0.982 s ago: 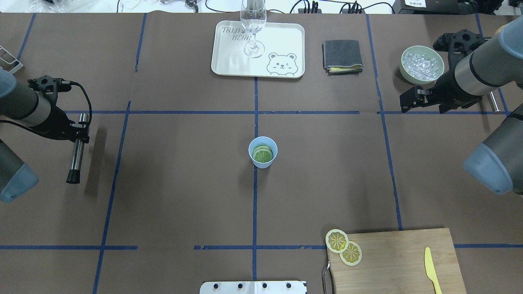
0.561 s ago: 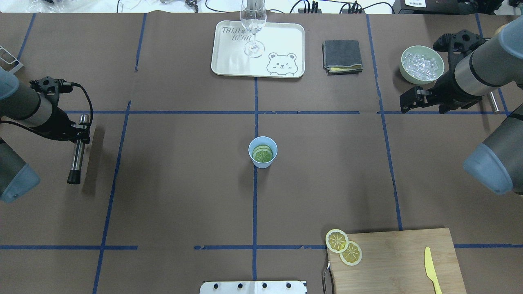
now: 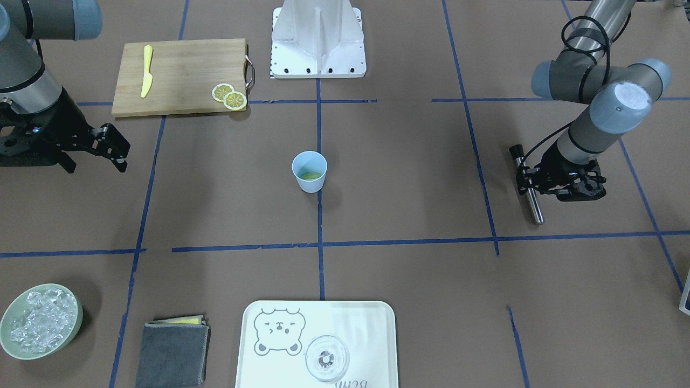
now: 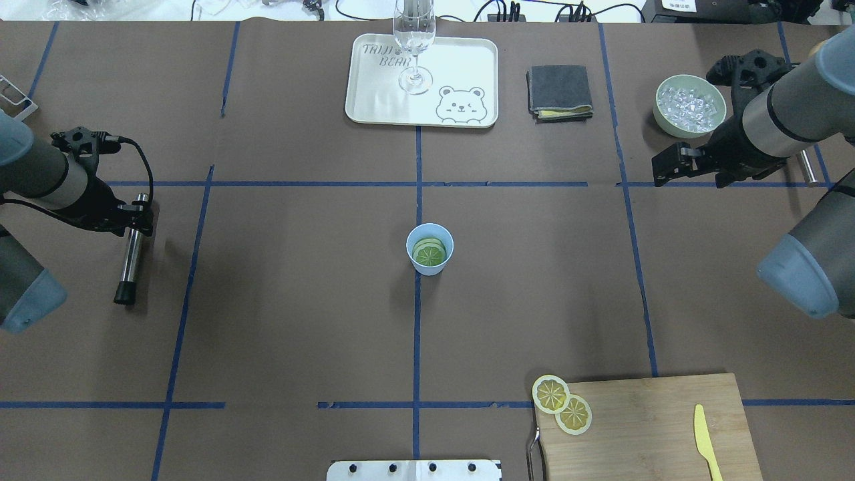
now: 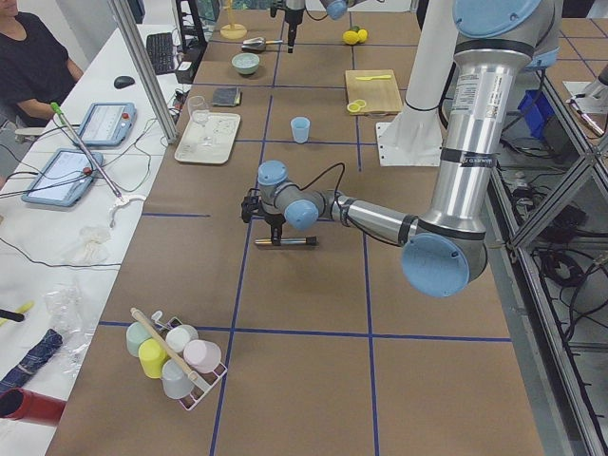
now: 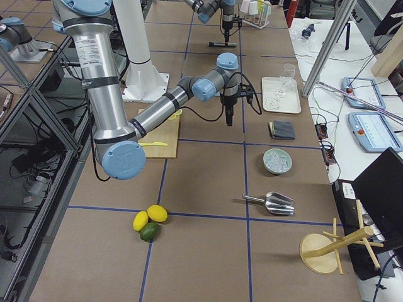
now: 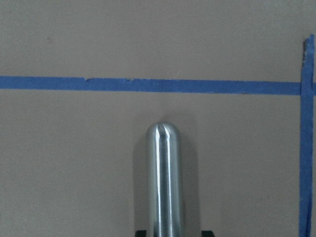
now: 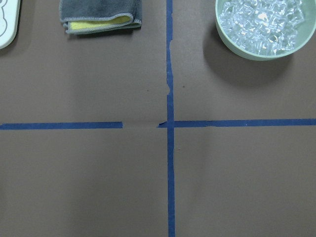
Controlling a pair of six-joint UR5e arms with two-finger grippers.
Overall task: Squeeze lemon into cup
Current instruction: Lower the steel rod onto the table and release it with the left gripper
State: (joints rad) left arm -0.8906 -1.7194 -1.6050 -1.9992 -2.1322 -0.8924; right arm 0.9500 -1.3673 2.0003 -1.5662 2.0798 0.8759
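The lemon, thin round slices with green rind and pale segmented flesh point(image 4: 429, 254), lies flat inside the small light-blue tapered cup point(image 4: 411, 256) at the table's middle. That is well apart from both sets of jaws.

The left gripper point(image 4: 135, 217) is letting go of a polished steel rod with a black end point(image 4: 128, 257). From those jaws the cup lies far off to the robot's right, with bare brown table between. The rod's long axis runs nearly level with the table, rounded steel end away from the robot and black end toward it.

We judge the rod must be stood upright over the cup's mouth before it can press the slices.

The right gripper point(image 3: 111, 146) hangs equally far from the cup, with its jaws parted on nothing.
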